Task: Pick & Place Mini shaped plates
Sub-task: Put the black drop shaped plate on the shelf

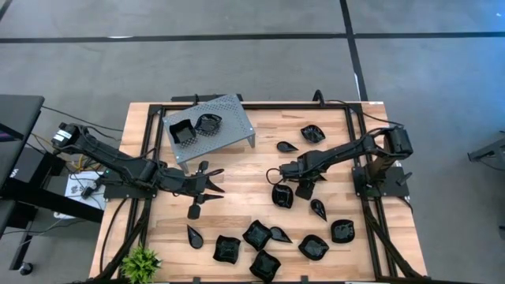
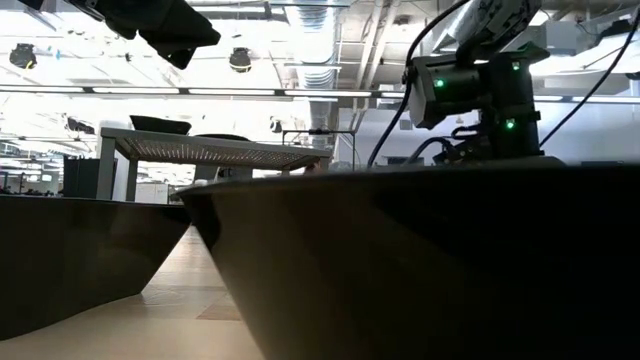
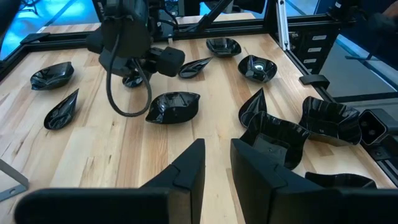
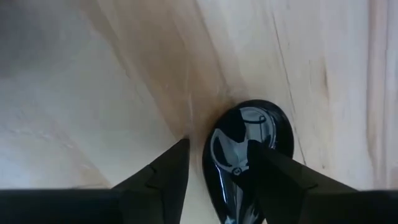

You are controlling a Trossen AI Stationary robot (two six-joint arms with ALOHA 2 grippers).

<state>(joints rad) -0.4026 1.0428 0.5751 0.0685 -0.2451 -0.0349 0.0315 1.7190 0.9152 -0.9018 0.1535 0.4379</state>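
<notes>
Several glossy black mini shaped plates lie scattered on the wooden table, most of them near its front edge (image 1: 256, 234). My right gripper (image 4: 214, 168) points down at mid-table (image 1: 274, 175), open, over a small rounded plate (image 4: 249, 137). The plate's rim stands between the two fingers. My left gripper (image 3: 216, 168) hovers open and holds nothing, left of centre (image 1: 215, 183), aimed toward the right arm. Two plates (image 1: 181, 132) (image 1: 207, 124) rest on the grey perforated tray (image 1: 233, 118) at the back. My right gripper straddles the rounded plate's rim (image 4: 208, 165) from above, with one finger outside over the wood and the other over the hollow. The plate lies flat on the table. I cannot tell whether either finger touches it.
A squarish plate (image 1: 282, 195) lies just in front of the right gripper, and a teardrop one (image 1: 318, 209) further right. A small green plant (image 1: 140, 260) sits at the front left corner. A black frame borders the table. In the low view a close plate (image 2: 420, 260) blocks most of the table.
</notes>
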